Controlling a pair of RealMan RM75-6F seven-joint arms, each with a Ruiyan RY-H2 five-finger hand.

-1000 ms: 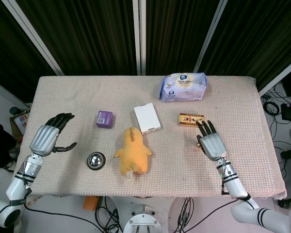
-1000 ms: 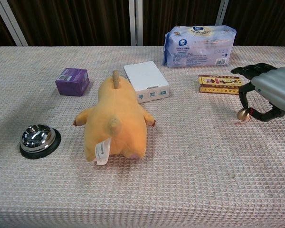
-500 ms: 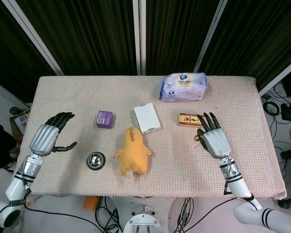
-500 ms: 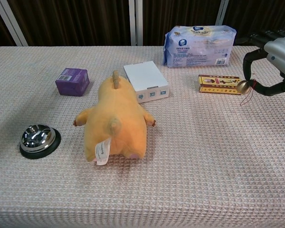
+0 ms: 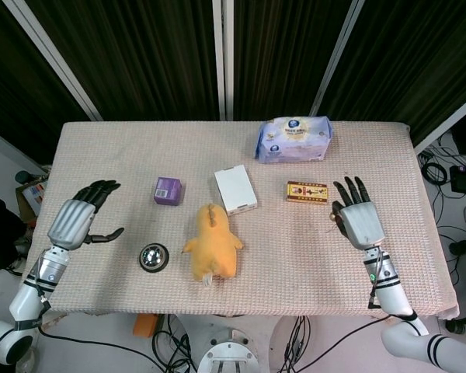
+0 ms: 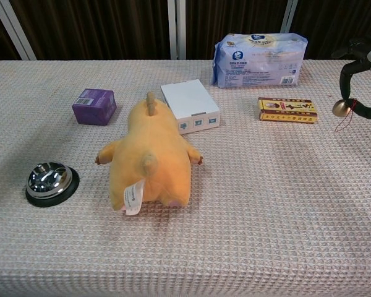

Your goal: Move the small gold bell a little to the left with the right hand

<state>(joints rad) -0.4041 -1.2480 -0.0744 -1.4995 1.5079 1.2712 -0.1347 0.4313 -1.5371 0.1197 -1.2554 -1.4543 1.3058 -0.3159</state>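
Note:
The small gold bell (image 6: 341,109), with a thin red cord dangling from it, hangs above the table at the far right of the chest view. My right hand (image 6: 362,79) pinches it between thumb and a finger; only part of the hand shows there. In the head view the right hand (image 5: 359,220) hovers palm down, right of the yellow-and-red flat box (image 5: 307,191), and hides the bell almost fully. My left hand (image 5: 79,220) holds nothing, its fingers apart, over the table's left side.
A yellow plush toy (image 6: 149,158) lies mid-table beside a white box (image 6: 190,105). A purple box (image 6: 94,105) and a chrome call bell (image 6: 49,181) are on the left. A blue wipes pack (image 6: 260,60) sits at the back.
My right hand has lifted the gold bell off the table and carried it up and to the right. The left hand has stayed where it was.

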